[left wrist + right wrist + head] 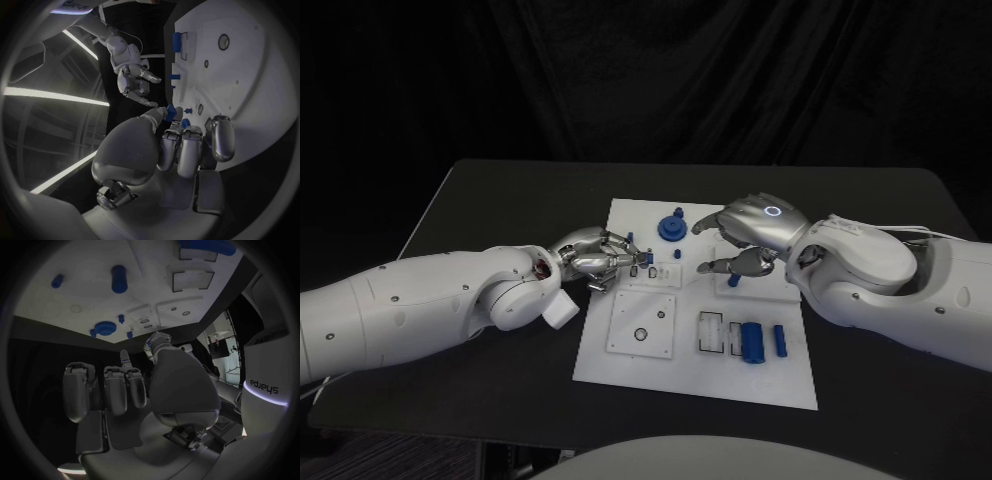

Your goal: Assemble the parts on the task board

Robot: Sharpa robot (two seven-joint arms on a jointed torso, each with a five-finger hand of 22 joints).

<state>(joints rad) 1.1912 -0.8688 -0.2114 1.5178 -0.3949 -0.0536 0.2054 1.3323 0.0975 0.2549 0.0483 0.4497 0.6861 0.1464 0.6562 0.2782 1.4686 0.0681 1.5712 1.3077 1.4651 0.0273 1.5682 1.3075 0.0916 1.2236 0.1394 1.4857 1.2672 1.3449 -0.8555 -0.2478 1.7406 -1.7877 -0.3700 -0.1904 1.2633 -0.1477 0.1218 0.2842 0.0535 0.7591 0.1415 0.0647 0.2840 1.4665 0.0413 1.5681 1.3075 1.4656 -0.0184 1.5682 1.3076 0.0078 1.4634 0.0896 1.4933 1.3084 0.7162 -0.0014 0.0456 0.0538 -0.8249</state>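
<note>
Both hands sit over the task board (625, 360) on the counter (473, 190). From my feed, left hand (600, 256) pinches a small blue part (170, 112) at its fingertips, at the board's left edge. Right hand (750, 232) hovers by the blue gear (674, 228), fingers curled; can't tell if it holds anything. Loose blue cylinders (753, 341) lie beside the board's near-right trays. Risk: pinch is shallow, so the part could slip or tilt on insertion, and the hands could collide mid-board.

head camera looks down; both wrist cameras sit close, sharing the task board (678, 375).
</note>
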